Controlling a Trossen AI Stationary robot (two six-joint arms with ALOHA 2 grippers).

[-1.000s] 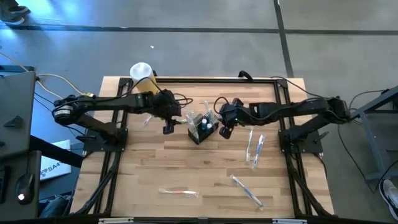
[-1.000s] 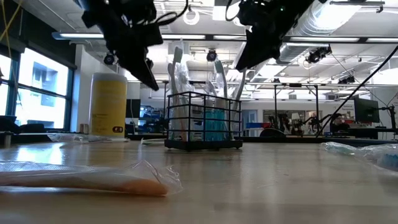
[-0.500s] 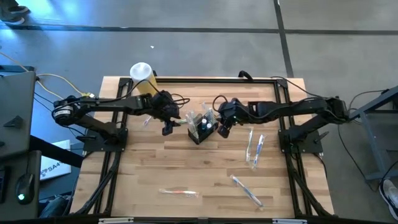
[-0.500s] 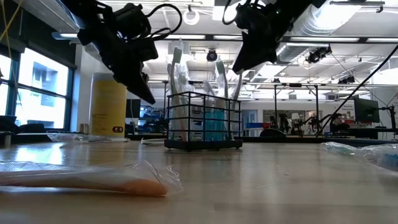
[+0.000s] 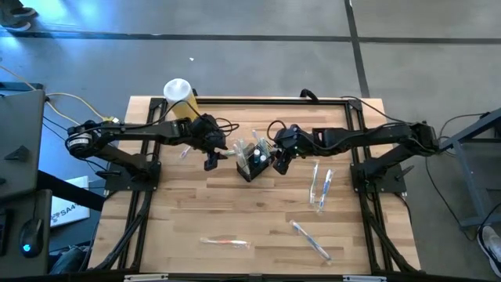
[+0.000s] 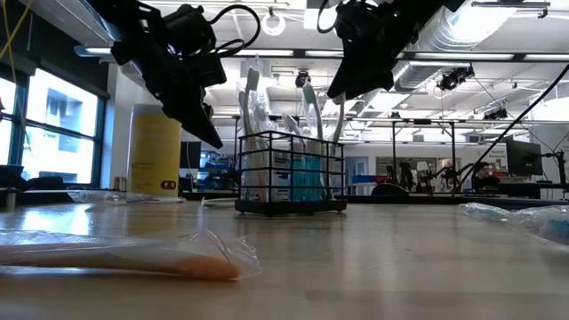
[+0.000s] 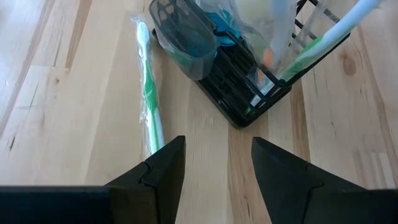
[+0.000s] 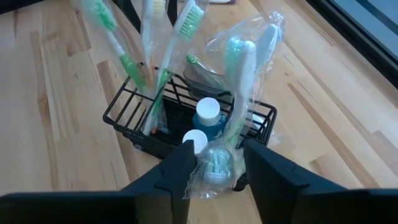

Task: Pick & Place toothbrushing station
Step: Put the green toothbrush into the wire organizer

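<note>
both grippers hang well above the table at its middle, one on each side of the toothbrushing station (image 5: 254, 160). right gripper (image 8: 214, 163) has its two dark fingers (image 8: 176, 168) parted, and between them sits the brush end of a wrapped toothbrush (image 8: 239, 106) that stands in the caddy; the wrapper fills the gap, but whether the fingers press on it is hard to make out. left gripper (image 7: 216, 158) is spread open with nothing between its fingers, poised over bare wood close to the caddy's corner and apart from it.

the station, a black wire caddy, stands upright on the wooden table (image 5: 235, 211), holding several wrapped toothbrushes, two white-capped tubes and a dark cup. a green toothbrush in a clear sleeve (image 7: 148, 93) lies flat just beside it on the left arm's side; its lower end is hidden behind the left finger. a yellow jar with a white lid (image 6: 155, 151) stands near the table's far left edge. more wrapped toothbrushes (image 5: 319, 186) lie scattered on the right and front of the table, well apart from the caddy.
</note>
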